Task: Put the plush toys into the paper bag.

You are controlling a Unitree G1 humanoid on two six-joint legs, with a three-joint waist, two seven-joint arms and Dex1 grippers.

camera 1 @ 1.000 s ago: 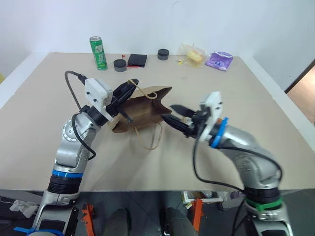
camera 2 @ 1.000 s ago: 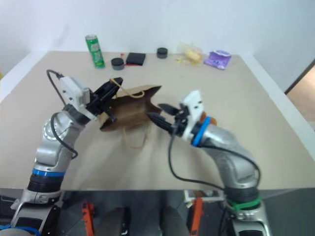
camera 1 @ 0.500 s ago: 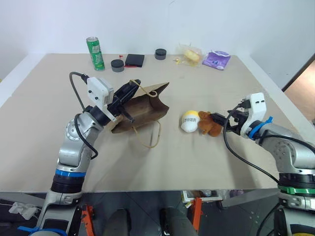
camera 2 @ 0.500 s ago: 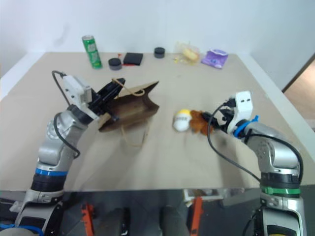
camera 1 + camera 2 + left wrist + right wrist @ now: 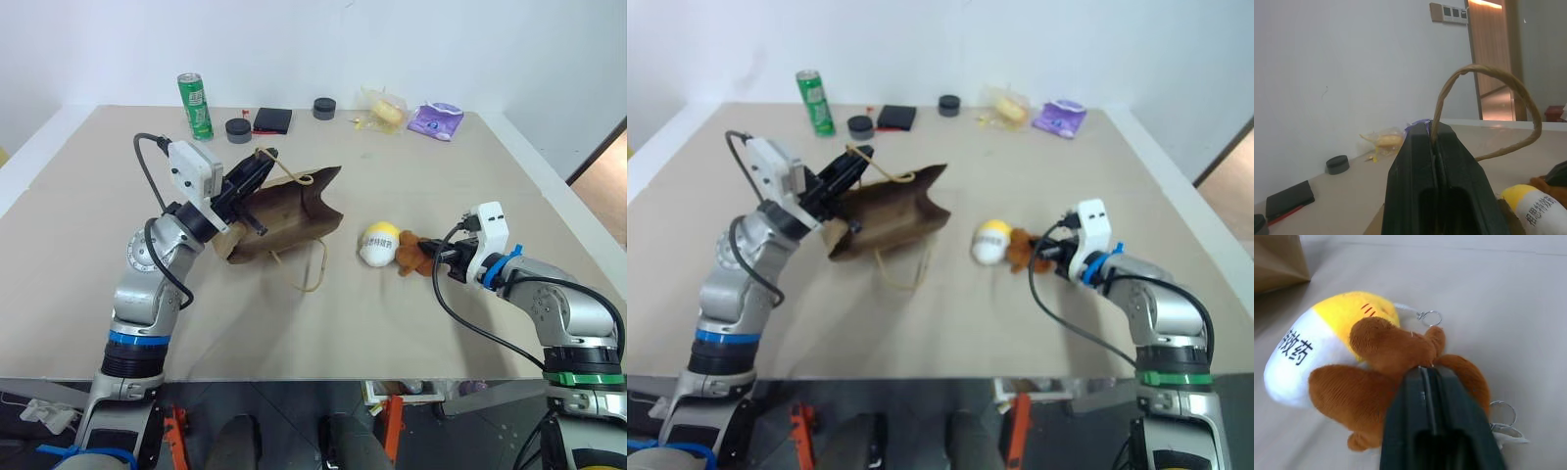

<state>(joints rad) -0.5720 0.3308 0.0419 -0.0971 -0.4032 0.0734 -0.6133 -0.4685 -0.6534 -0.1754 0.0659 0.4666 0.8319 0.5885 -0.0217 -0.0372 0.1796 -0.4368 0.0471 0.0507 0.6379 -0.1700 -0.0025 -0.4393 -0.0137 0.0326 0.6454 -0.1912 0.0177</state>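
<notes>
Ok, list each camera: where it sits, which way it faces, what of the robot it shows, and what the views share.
Left eye view: on the head, looking forward and down over the table; both arms show.
Right eye view: the same scene from beside it.
Left wrist view: looks along the left gripper, shut on the paper bag's handle.
Right wrist view: looks along the right gripper, shut on the brown plush toy.
Shared: the white and yellow plush toy shows in every view; the paper bag in both eye views.
</notes>
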